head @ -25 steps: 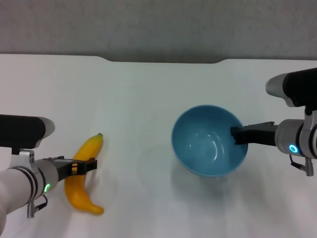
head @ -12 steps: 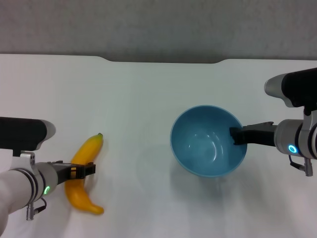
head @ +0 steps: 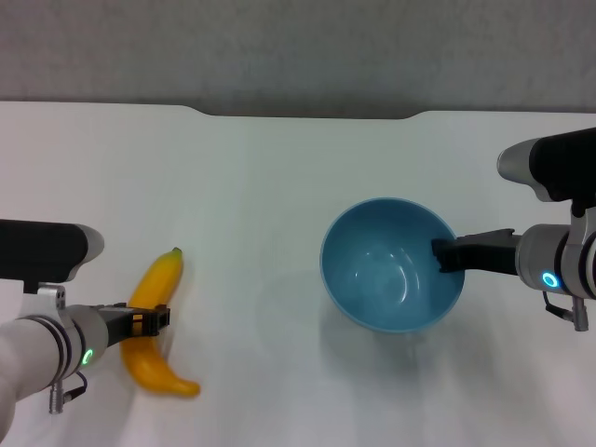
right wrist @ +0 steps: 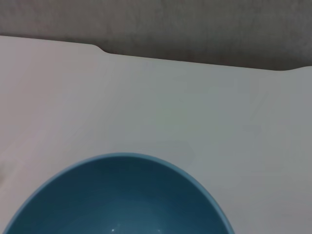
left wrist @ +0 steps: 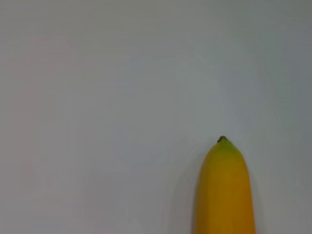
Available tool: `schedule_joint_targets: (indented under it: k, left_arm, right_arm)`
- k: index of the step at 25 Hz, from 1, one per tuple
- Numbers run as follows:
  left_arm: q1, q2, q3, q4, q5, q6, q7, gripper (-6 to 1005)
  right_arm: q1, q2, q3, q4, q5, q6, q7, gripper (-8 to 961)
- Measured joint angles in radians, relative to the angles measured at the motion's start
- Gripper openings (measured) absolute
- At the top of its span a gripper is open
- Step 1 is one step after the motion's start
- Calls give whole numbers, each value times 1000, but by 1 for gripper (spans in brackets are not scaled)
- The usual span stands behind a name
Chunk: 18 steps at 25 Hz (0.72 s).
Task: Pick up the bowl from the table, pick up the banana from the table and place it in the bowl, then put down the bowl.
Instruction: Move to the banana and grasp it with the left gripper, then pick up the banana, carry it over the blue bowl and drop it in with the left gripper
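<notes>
Where the right gripper (head: 445, 253) meets the bowl (head: 392, 277), I see its dark jaws closed over the bowl's right rim, one part reaching inside the wall; the outer part is hidden behind the rim, so I read the grip from the head view alone. The bowl's shadow falls on the worktop (head: 279, 177) just near of it, and I cannot tell for sure whether its base touches the surface. My right wrist camera shows none of that arm's own jaws, only the far arc of the bowl (right wrist: 119, 195), cut off at the picture's edge, with bare worktop (right wrist: 146, 97) and the notch in its far edge beyond.

On the left, the left gripper (head: 156, 318) has its jaws at the middle of the banana (head: 155, 326). They are still mostly open around the fruit, just starting to close, but the jaws cover that stretch of it, and I cannot make out whether the banana is lifted or lying on the surface. The banana sits at the near left of the worktop, well apart from the bowl, its dark tip pointing far and its other end curving near and right. The left wrist camera gives me only the tip end of the banana (left wrist: 224, 190), against plain worktop (left wrist: 97, 97); the rest is cut off and no jaws show.
</notes>
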<state>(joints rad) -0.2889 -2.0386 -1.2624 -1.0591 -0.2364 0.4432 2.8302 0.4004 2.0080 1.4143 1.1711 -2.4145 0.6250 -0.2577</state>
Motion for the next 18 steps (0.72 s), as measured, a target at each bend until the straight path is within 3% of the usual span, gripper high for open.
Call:
schedule_joint_targets:
  k: [5,11,18]
  left_arm:
    - [0,0,1,-3,1,0,0,584]
    - [7,1,0,-28,-1,10,-1,502]
    - [131,10,-21,-383,19,66,10,502]
  right_arm:
    - [0,0,0,-2,0,-1,0,77]
    - [-2,0,0,-10,0,-3,0,82]
    - [19,0,-30,-38,76,-4,-30,88]
